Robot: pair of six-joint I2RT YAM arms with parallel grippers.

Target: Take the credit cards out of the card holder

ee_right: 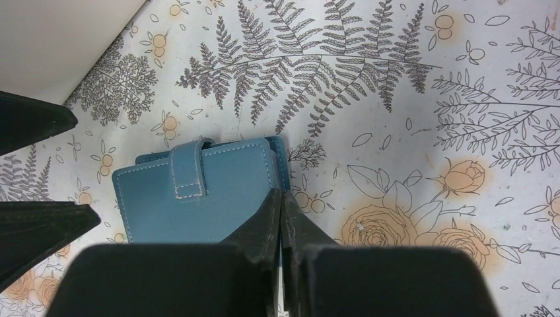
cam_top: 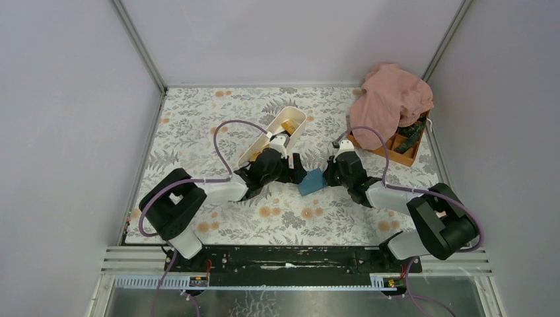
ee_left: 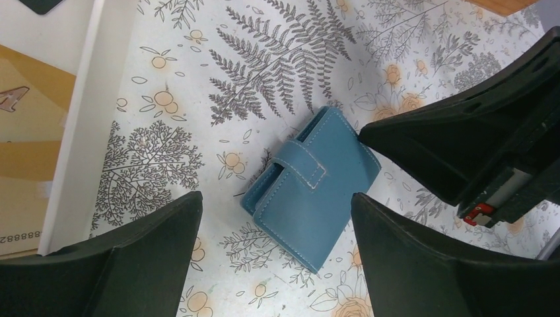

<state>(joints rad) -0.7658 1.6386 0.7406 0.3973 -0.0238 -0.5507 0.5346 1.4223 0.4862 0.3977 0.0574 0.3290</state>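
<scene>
The blue card holder (cam_top: 310, 181) lies flat and closed on the flowered table, its strap fastened (ee_left: 310, 188) (ee_right: 198, 198). My right gripper (ee_right: 282, 195) is shut, its two tips pinched together on the holder's right edge, and it reaches in from the right (cam_top: 328, 173). My left gripper (ee_left: 276, 196) hovers open just above the holder, one finger on each side and neither touching it (cam_top: 296, 170). Orange-yellow packets and the corner of a black thing (ee_left: 43, 5) lie in the white tray.
The long white tray (cam_top: 277, 132) sits just behind the left gripper, its wall (ee_left: 76, 132) close to the left finger. An orange compartment box (cam_top: 403, 150) under a pink cloth (cam_top: 389, 99) stands at the back right. White walls enclose the table.
</scene>
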